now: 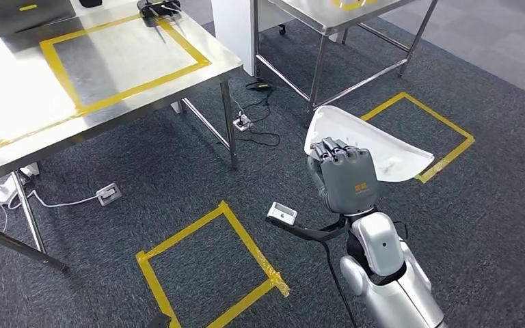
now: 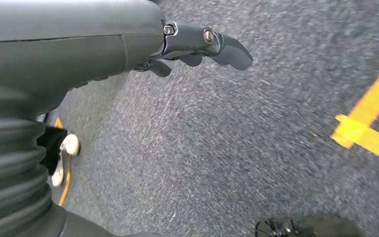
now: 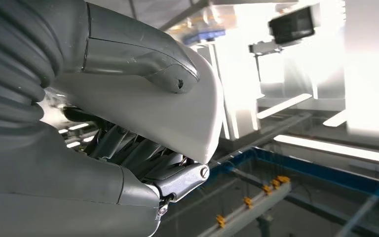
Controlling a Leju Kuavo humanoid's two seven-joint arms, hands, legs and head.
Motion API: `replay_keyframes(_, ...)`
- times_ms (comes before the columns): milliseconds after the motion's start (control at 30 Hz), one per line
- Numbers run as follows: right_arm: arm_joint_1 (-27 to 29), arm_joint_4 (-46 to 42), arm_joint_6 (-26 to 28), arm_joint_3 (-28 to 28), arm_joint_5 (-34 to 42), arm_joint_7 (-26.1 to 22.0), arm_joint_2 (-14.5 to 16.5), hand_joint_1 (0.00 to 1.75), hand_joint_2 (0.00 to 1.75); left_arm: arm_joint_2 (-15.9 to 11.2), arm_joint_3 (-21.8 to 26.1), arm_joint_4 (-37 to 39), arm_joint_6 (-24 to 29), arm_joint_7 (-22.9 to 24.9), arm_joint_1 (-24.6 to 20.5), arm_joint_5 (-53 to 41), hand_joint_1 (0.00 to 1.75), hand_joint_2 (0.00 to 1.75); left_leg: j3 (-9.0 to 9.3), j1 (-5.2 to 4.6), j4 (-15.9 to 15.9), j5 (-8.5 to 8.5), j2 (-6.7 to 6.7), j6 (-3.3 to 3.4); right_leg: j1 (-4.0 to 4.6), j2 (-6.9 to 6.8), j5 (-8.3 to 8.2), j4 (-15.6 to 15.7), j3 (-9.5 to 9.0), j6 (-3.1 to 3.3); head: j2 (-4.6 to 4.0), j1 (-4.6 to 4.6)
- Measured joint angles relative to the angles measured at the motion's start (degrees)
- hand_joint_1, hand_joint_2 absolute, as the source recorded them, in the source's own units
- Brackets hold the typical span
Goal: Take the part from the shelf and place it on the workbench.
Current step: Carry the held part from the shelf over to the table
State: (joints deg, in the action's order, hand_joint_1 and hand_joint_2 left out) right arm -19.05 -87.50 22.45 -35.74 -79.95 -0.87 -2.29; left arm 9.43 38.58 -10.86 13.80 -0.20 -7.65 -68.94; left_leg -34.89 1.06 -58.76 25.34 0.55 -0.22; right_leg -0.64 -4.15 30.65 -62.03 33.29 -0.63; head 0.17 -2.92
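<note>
My right hand (image 1: pixel 345 174) grips a flat white curved part (image 1: pixel 383 147) and holds it out above the grey carpet, right of the steel workbench (image 1: pixel 14 102). In the right wrist view the thumb (image 3: pixel 143 57) lies across the white part (image 3: pixel 177 118), with the fingers (image 3: pixel 143 158) on its other face. A yellow tape rectangle (image 1: pixel 119 58) marks the workbench top at upper left. My left hand (image 2: pixel 197 47) hangs over the carpet with its fingers open and nothing in them.
A second steel table (image 1: pixel 335 20) stands at the top centre. Yellow tape squares (image 1: pixel 205 266) (image 1: pixel 424 130) mark the carpet. Cables and a power strip (image 1: pixel 109 193) lie under the workbench. Dark objects (image 1: pixel 158 9) sit at the workbench's far edge.
</note>
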Motion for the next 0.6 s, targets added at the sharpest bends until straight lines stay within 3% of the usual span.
replay_keyframes(33, 0.1, 0.0, 0.0, 0.0, 0.0, 0.0, 0.0, 1.68, 1.75, 0.0, 0.0, 0.0, 0.0, 0.0, -0.1, 0.0, 0.00, 1.75, -0.08, 0.06, 0.0, -0.08, -0.64, 0.23, -0.13, 1.92, 1.79, -3.4, 1.52, -0.19, 0.00, 0.08)
replay_keyframes(100, 0.4, 0.0, 0.0, 0.0, -0.2, 0.1, -0.1, 1.68, 1.75, 0.1, 0.0, 0.0, 0.0, 0.1, -0.1, 0.0, 0.00, 1.75, -0.34, 0.06, 0.0, -0.20, -2.16, 0.49, -0.17, 3.69, 4.90, -11.1, 5.37, -0.31, 0.00, 0.16)
replay_keyframes(133, 0.6, 0.0, -0.1, 0.0, -0.2, 0.1, -0.1, 1.68, 1.75, 0.2, 0.0, 0.0, 0.1, 0.2, 0.0, 0.0, 0.00, 1.75, -0.44, 0.04, -0.1, -0.24, -3.03, 0.50, -0.16, 3.91, 5.21, -13.2, 6.54, -0.28, 0.00, 0.17)
replay_keyframes(167, 0.8, 0.0, -0.1, 0.0, -0.3, 0.1, -0.1, 1.68, 1.75, 0.2, 0.0, 0.0, 0.1, 0.2, 0.1, 0.0, 0.00, 1.75, -0.49, 0.04, -0.1, -0.30, -3.93, 0.45, -0.18, 4.03, 4.32, -13.0, 6.59, -0.16, 0.00, 0.17)
replay_keyframes(233, 0.9, 0.1, -0.1, 0.0, -0.4, 0.1, -0.2, 1.68, 1.75, 0.2, 0.0, 0.0, 0.1, 0.2, 0.2, 0.0, 0.00, 1.75, -0.52, 0.09, -0.3, -0.44, -5.69, 0.19, -0.31, 5.29, 0.28, -6.1, 3.41, 0.21, 0.00, 0.18)
replay_keyframes(267, 0.9, 0.0, -0.1, 0.0, -0.4, 0.1, -0.2, 1.68, 1.75, 0.3, 0.0, 0.0, 0.1, 0.1, 0.2, 0.0, 0.00, 1.75, -0.61, 0.09, -0.4, -0.53, -6.45, -0.08, -0.42, 6.91, -1.22, -2.1, 1.51, 0.36, 0.00, 0.16)
replay_keyframes(333, 0.8, 0.0, -0.1, 0.0, -0.4, 0.1, -0.2, 1.68, 1.75, 0.4, 0.0, 0.0, 0.1, 0.0, 0.1, 0.0, 0.00, 1.75, -1.02, 0.16, -0.3, -0.83, -7.84, -0.84, -0.42, 9.17, -2.41, 2.5, -0.52, 0.55, 0.00, 0.17)
replay_keyframes(367, 0.8, 0.0, -0.2, 0.0, -0.5, 0.0, -0.2, 1.68, 1.75, 0.4, 0.0, 0.0, 0.1, -0.1, 0.1, 0.0, 0.00, 1.75, -1.24, 0.24, -0.2, -1.06, -8.50, -1.34, -0.29, 9.32, -2.28, 2.8, -0.56, 0.67, 0.00, 0.19)
replay_keyframes(400, 0.8, 0.0, -0.2, 0.0, -0.5, 0.0, -0.2, 1.68, 1.75, 0.4, 0.0, 0.0, 0.1, -0.2, 0.2, 0.0, 0.00, 1.75, -1.55, 0.34, 0.1, -1.32, -9.25, -1.86, -0.25, 8.52, -2.51, 3.0, -0.65, 0.96, 0.00, 0.21)
replay_keyframes(433, 0.7, 0.0, -0.2, 0.0, -0.5, 0.0, -0.1, 1.68, 1.75, 0.3, 0.0, 0.0, 0.1, -0.2, 0.3, 0.0, 0.00, 1.75, -1.76, 0.40, 0.1, -1.44, -9.14, -2.23, -0.28, 7.71, -2.75, 3.2, -0.79, 1.34, 0.00, 0.21)
replay_keyframes(500, 0.5, 0.0, -0.2, 0.0, -0.5, 0.0, 0.0, 1.68, 1.75, 0.3, 0.0, 0.0, 0.1, -0.2, 0.3, 0.0, 0.00, 1.75, -3.03, 0.13, -1.9, -0.13, -6.02, -2.67, -0.47, 6.02, -3.25, 3.8, -1.12, 2.21, 0.00, -0.10)
replay_keyframes(567, 0.6, 0.1, -0.2, 0.1, -0.5, 0.0, -0.1, 1.68, 1.75, 0.3, 0.0, 0.0, 0.1, -0.2, 0.1, 0.0, 0.00, 1.75, -6.06, -0.11, -8.5, 3.51, -1.92, -2.85, -0.27, 4.16, -3.35, 4.0, -1.12, 2.69, 0.00, -0.44)
replay_keyframes(600, 0.7, 0.1, -0.3, 0.1, -0.5, -0.1, -0.1, 1.68, 1.75, 0.3, 0.0, 0.0, 0.1, -0.2, 0.1, 0.0, 0.00, 1.75, -7.75, -0.08, -12.3, 5.16, -1.14, -2.95, -0.13, 3.13, -3.31, 4.0, -1.08, 2.78, 0.00, -0.45)
